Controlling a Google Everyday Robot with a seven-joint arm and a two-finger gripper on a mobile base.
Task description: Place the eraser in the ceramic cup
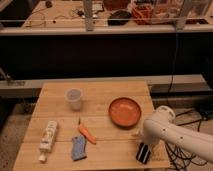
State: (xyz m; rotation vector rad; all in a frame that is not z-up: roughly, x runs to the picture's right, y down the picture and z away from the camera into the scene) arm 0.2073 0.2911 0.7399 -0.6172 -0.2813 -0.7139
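Background: a long bench (pixel 60 12) crowded with gear runs across the top, with a dark panel below it and a pale ledge just behind the counter.
Counter (pixel 105 92): light wooden planks, wider at the front than at the back. All four edges show except the front one, which meets the bottom of the view.
Floor: speckled grey floor (pixel 15 135) on the left, and cables (pixel 187 150) lying loose on the right.
Arm (pixel 175 132): a thick white limb that enters from the lower right, crosses the counter's right edge and ends over the front right corner.
Orange bowl (pixel 125 112): wide and shallow, right of centre, near the right edge and just beside the arm's tip.
White tube (pixel 48 139): lying lengthwise near the front left edge.
Ceramic cup (pixel 74 98): upright, left of centre toward the back, with bare wood all around it, well apart from the arm.
Blue-grey piece (pixel 78 147): flat, near the front edge, just right of the tube.
Orange carrot-like item (pixel 86 132): lying slantwise between the cup and the blue-grey piece.
Eraser (pixel 144 154): black with white stripes, at the front right corner close to both edges, far from the cup.
End effector (pixel 145 144): at the arm's tip directly over the eraser, jaws spread wide. I cannot tell whether it touches the eraser.
Open room: the widest bare stretch is at the front between the blue-grey piece and the eraser.
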